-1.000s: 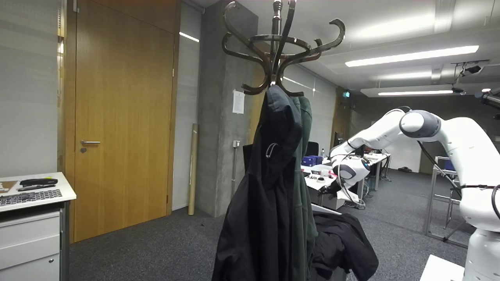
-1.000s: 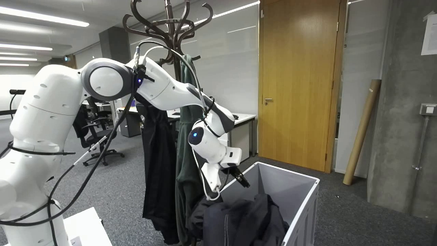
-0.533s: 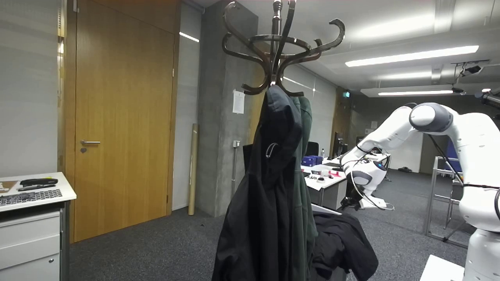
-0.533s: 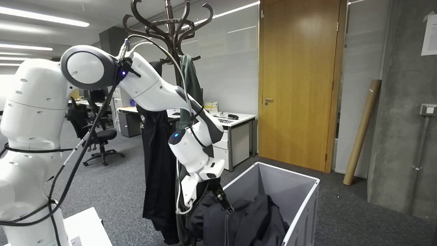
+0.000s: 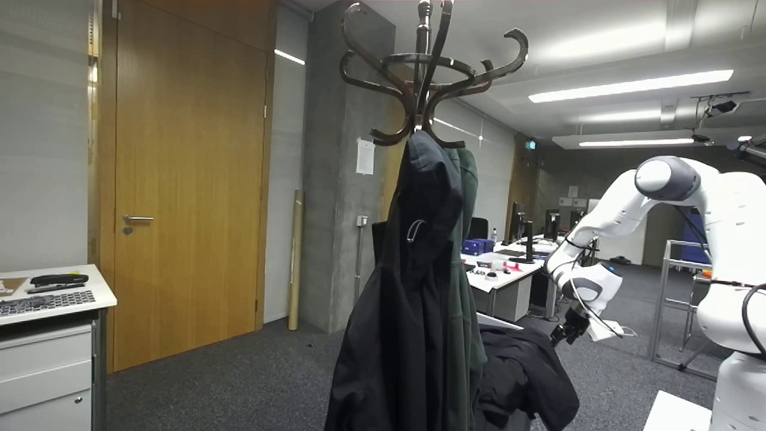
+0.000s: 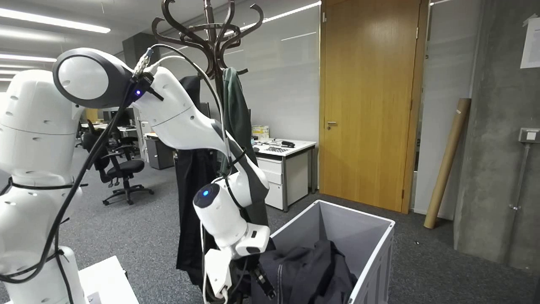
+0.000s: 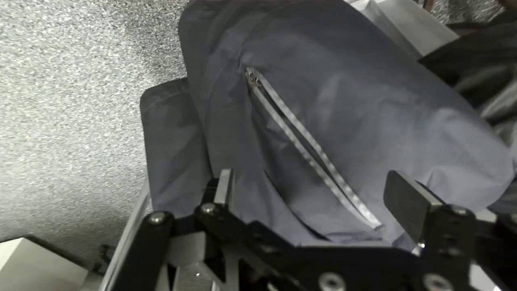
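Gripper (image 7: 309, 193): we see its fingers (image 7: 408, 202) spread wide with nothing clamped, just over the dark jacket (image 7: 363, 117); whether a tip touches cloth we cannot tell. Coming down too deep would likely jam both tips into the folds.
Zip (image 7: 318, 148): in the wrist view it slants between the fingers, so we judge that a tip could hook its slit or bite on stiff tape rather than soft cloth.
White cable (image 6: 202, 253): it loops loosely beside the gripper, and we suspect a lifted fold could catch it.
Jacket: it is heaped in the grey box (image 6: 358, 230), partly hanging over the edge on the side of the arm (image 6: 185, 114). A shallow pinch might slip off the smooth fabric; a pull on that overhang could drag the heap out over the edge.
Grey box: the jacket covers much of that edge, so we could knock a finger on it unseen.
Green coat (image 5: 464, 287): it hangs near the box, and we think a sideways swing of the arm might brush it.
Coat stand (image 5: 423, 33): a snagged hem could set it rocking.
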Tool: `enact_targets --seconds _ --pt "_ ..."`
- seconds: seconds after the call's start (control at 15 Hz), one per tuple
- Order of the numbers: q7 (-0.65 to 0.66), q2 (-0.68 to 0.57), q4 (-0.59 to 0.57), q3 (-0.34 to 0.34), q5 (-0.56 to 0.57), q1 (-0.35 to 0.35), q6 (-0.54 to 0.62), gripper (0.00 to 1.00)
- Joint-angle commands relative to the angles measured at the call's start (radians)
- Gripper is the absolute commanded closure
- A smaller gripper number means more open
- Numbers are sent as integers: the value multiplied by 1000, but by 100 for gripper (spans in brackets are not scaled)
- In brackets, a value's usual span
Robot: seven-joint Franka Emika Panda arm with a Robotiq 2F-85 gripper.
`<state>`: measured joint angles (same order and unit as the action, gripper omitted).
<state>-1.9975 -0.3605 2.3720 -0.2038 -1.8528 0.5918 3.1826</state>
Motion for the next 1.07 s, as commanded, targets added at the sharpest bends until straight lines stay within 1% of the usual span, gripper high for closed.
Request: enact_targets --seconds 0.0,0.2,0.33,0.47,0.67,0.73,0.8,1.0 --pt "-15 -39 29 6 170 68 -132 0" --pt "20 -90 12 26 340 76 -190 0" --pt "14 -98 6 37 399 63 -190 0" --pt "-14 -97 -4 26 398 59 -181 0" --pt "-85 -104 -38 -3 336 58 -163 0" --pt "-87 -104 -40 -11 323 57 -160 0" --pt "-36 -108 -24 4 367 57 -170 0" --pt "-38 -108 -30 -4 361 52 -170 0"
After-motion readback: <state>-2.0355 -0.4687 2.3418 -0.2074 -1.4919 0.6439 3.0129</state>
